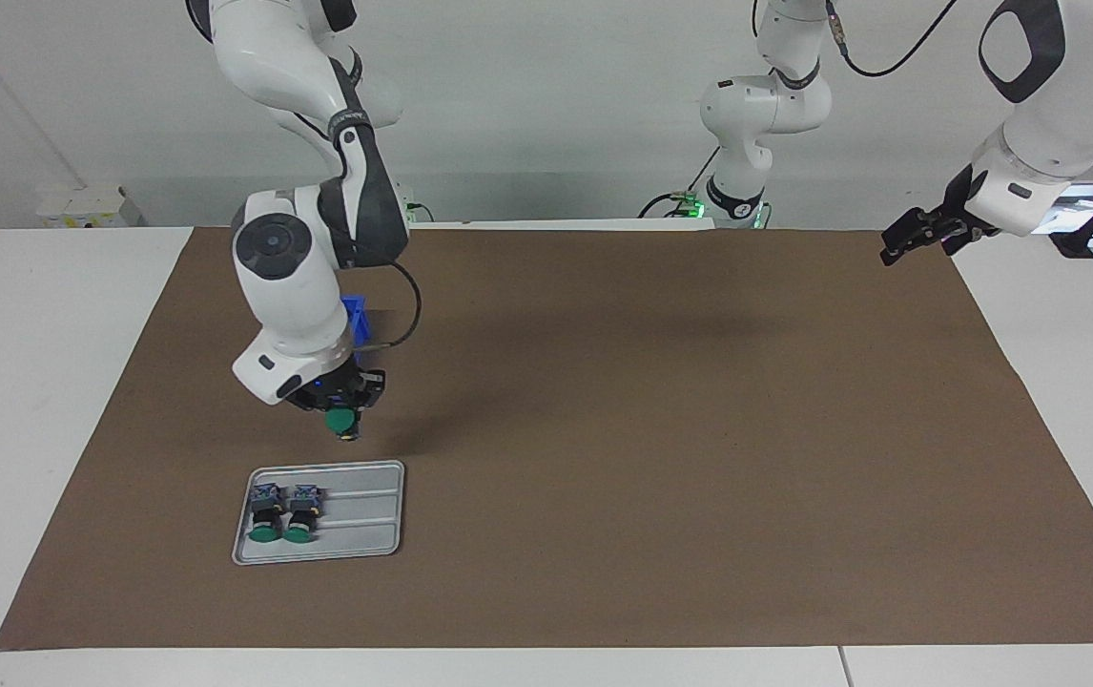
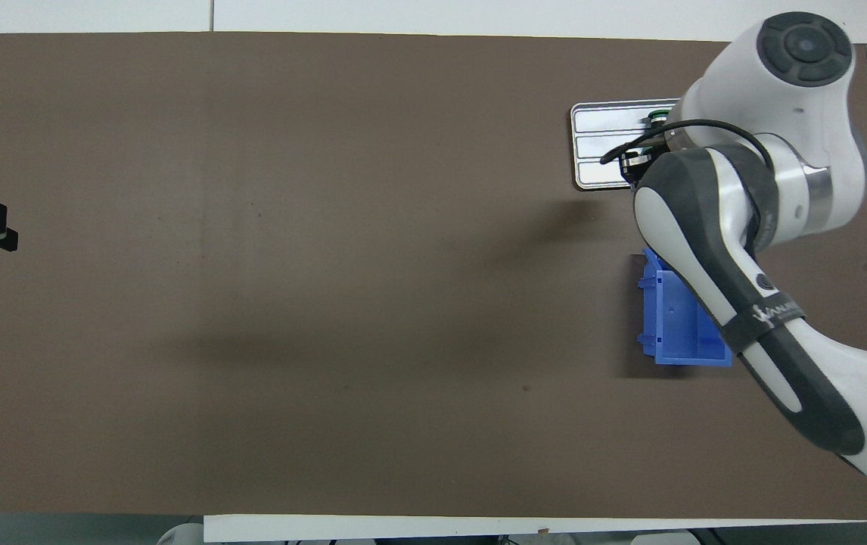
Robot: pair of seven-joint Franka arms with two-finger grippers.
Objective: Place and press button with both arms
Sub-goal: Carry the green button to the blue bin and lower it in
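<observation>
Brown mat on table (image 1: 51, 401) — right claw (image 1: 343, 417) clenched on button (image 1: 340, 420), airborne just above tray (image 1: 365, 515), left claw (image 1: 899, 243) released, waiting — carry step; next needs a set-down spot.

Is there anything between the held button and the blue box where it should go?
Nothing visible. The right gripper holds the button above the brown mat, between the tray and the blue box.
</observation>
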